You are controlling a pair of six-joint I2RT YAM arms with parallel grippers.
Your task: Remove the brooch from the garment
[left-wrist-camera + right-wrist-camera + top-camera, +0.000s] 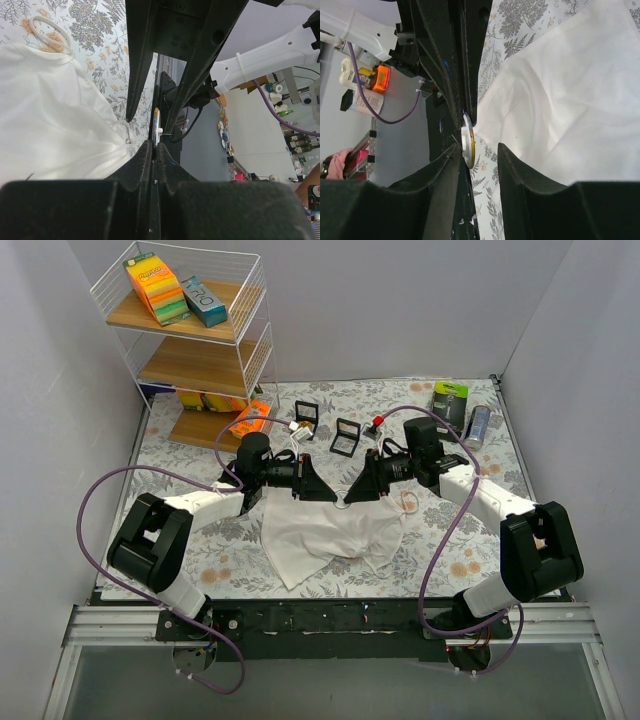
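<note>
Your two arms meet tip to tip over the far edge of the white garment (330,535), which lies crumpled on the floral table (200,560). They meet there because the brooch (468,145) is held in the air there, standing edge-on as a pale disc with a gold rim. Your left gripper (155,150) is pressed closed with its tips right at the brooch. It pinches the disc, well above the cloth, and it reads as the anchoring hold. Your right gripper (480,150) is spread, with the brooch inside the gap, close against one finger and no longer clamped. That looks like letting go of the disc while the other side holds on.
</note>
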